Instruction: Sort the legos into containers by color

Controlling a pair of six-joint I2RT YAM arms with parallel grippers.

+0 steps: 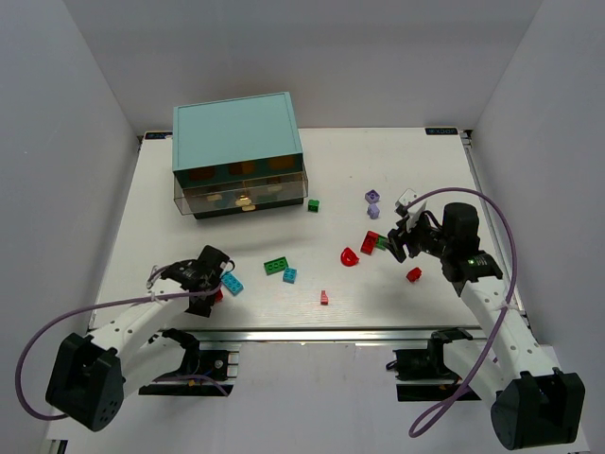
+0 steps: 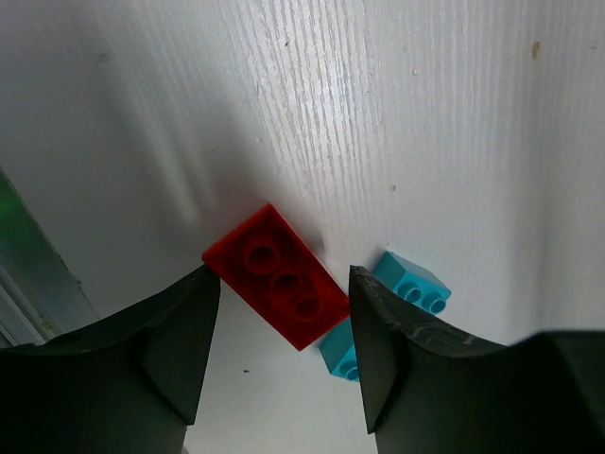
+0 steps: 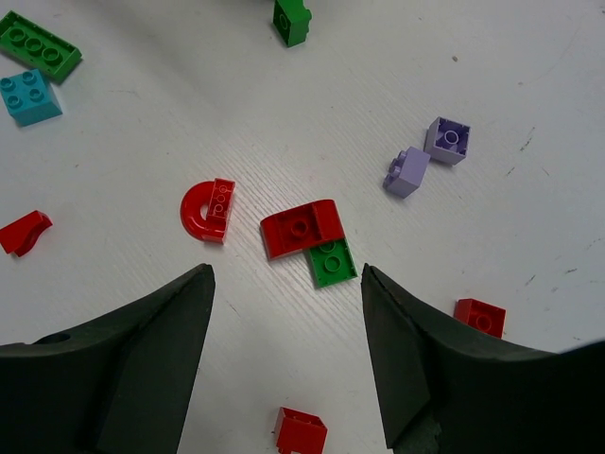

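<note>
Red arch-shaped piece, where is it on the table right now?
In the top view the red arch lies right of centre, just left of a red brick that touches a green brick.

Bright, even light; my left fingers [image 2: 170, 369] blur dark at six o'clock, casting soft shadow on the sharp white table [image 2: 397, 113].

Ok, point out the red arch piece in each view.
Top external: red arch piece, right of table centre.
Left wrist: not in it.
Right wrist: the arch, left of centre.
Shared landmark: lavender pair, seen in top external and right wrist only.
</note>
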